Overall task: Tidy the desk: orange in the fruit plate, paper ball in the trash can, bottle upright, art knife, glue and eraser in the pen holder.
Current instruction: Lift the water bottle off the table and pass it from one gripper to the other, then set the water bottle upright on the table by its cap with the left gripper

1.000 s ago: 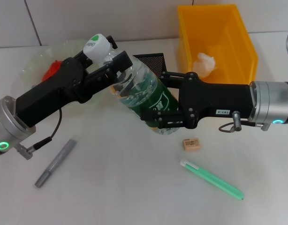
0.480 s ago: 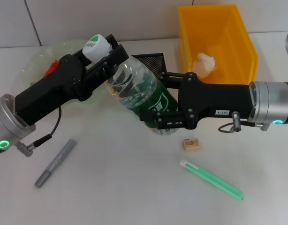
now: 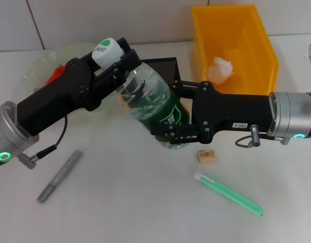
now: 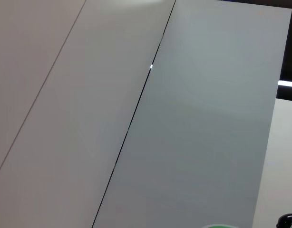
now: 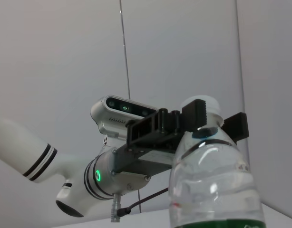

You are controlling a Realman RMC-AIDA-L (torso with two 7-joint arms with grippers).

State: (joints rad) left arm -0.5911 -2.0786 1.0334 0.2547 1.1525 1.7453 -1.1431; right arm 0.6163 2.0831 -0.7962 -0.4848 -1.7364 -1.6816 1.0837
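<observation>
Bottle (image 3: 150, 109) leaned before the pen holder (image 3: 163, 66), left gripper (image 3: 117, 63) clamped at its neck, right gripper (image 3: 170, 124) seemingly clasping its base, probably to stand it.

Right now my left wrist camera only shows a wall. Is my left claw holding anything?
Observer: Yes. The head view shows the left claw shut on the neck of the bottle, just under its cap.
Operator: Is the bottle standing up?
Observer: Not yet. It is tilted, cap toward the fruit plate, and the right claw grips its lower part at the green label.
Operator: Where's the paper ball?
Observer: The paper ball lies inside the trash can.
</observation>
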